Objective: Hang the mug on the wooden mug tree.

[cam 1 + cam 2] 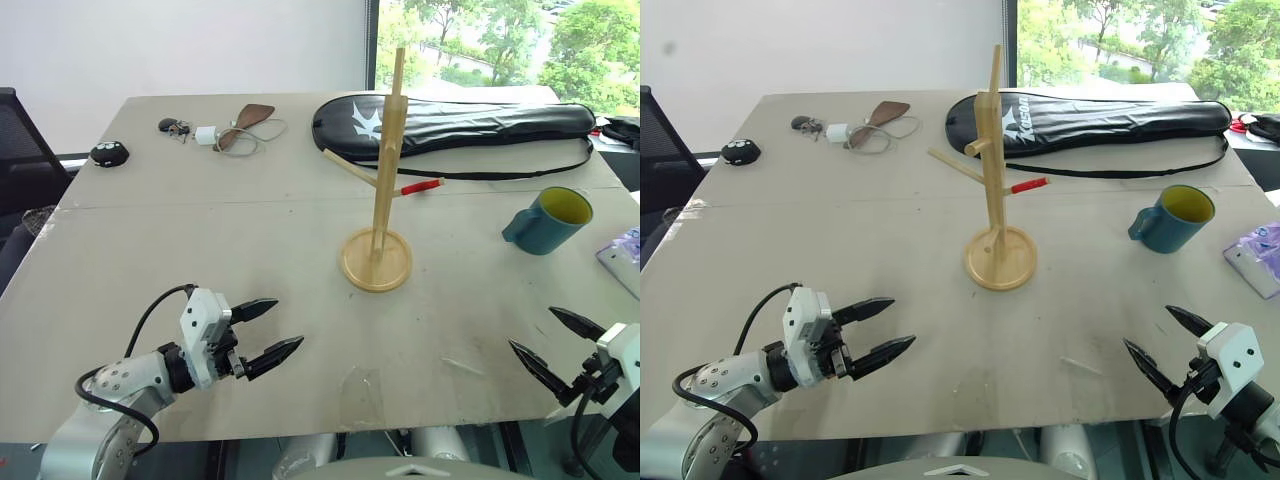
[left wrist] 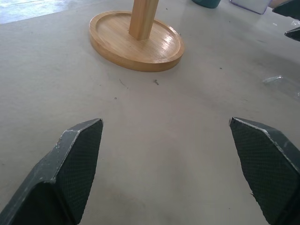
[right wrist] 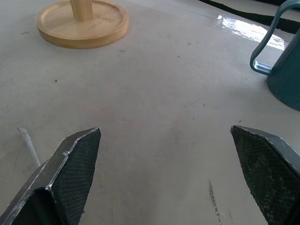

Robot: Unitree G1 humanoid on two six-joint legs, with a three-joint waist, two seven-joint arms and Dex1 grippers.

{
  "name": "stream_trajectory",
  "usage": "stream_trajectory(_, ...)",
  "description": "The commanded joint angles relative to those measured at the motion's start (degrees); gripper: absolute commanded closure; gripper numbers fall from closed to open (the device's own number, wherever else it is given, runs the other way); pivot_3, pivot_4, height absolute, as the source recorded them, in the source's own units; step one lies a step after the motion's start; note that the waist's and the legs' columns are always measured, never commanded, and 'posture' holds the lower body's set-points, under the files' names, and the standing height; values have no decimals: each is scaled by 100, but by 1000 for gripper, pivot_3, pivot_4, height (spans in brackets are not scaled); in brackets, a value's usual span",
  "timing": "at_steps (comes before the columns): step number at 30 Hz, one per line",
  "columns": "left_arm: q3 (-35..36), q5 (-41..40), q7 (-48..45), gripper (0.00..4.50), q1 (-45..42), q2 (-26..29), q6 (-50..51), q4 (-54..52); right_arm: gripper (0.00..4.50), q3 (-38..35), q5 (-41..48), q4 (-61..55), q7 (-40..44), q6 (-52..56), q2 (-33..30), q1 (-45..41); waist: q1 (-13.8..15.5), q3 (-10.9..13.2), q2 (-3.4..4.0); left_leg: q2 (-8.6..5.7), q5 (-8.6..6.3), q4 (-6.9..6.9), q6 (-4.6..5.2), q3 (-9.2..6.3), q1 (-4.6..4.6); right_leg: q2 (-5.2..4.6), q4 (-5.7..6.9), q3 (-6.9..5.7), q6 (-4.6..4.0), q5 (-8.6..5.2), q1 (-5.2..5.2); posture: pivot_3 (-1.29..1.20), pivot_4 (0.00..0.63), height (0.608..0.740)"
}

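A wide grey table (image 1: 150,260) seen from above holds a wooden mug tree (image 1: 381,190) standing upright near the middle, its thin pale post rising from a round disc base. Slanted pegs branch from the post, and one of them, red-tipped, points toward the robot's right. To the right of the mug tree, well apart from it, the mug (image 1: 547,220) stands upright on the table, teal-blue outside and yellow inside, with its handle turned toward the mug tree. Nothing hangs on the pegs. In front of the mug tree and to its left, the left gripper (image 1: 266,337) hovers just over the table with its two black fingers spread apart and nothing between them; from its wrist view the mug tree's base sits ahead of the fingers. In front of the mug tree and far to its right, close to the near table edge, the right gripper (image 1: 551,348) also has its fingers wide apart and empty; its wrist view shows the mug's handle off to one side ahead. Behind the mug tree lies a long black racket bag (image 1: 460,125) with a strap. Behind and to the left of the mug tree lie a white charger with a cable (image 1: 208,135), a brown leather piece (image 1: 254,116), a small bunch of keys (image 1: 173,126) and a small black object (image 1: 108,153). A pale purple bag (image 1: 625,255) lies at the table edge beyond the mug.
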Motion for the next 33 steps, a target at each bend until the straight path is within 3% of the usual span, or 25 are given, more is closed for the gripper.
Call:
stream_trajectory(1,95,-293,-335,63,-119,-3,-185,-102,0,132,-124,-228,-420,48,135,-310,0,0,0,0,0,0,0,0,0,0,0,0,0,0,0,0,150,740)
stream_trajectory(5,227,-1111,-1002,63,-551,-13,-264,-321,0,984,-1281,-619,-1745,869,347,-1438,-28,-5,5,2,1,7,-1,8,3,4,16,1,-4,2,-3,0,150,740)
stream_trajectory(10,169,-1223,-1374,63,-637,-99,-659,-724,0,1378,-1197,-114,-2511,1660,892,-2656,-14,-7,1,2,1,-6,-2,-7,-10,4,-11,-13,-5,1,-10,0,150,740)
stream_trajectory(13,101,-1273,-1107,63,-571,-217,-671,-1151,0,1386,-1466,426,-2988,1761,1147,-3282,-111,-6,3,-1,1,-2,-1,9,-11,1,-11,-12,-4,2,-13,0,150,740)
stream_trajectory(20,-180,-1375,-292,63,-545,-381,-490,-1966,0,1558,-1626,1106,-3303,1728,1434,-3911,-127,-4,10,2,1,-8,-1,1,-12,3,-7,-2,-5,2,-15,0,150,740)
stream_trajectory(33,-372,-1671,1031,63,-945,-157,49,-2648,0,1535,-1626,1831,-3347,1600,1437,-4581,-158,-4,10,0,1,-2,-1,8,-10,5,0,0,-5,2,-16,0,150,740)
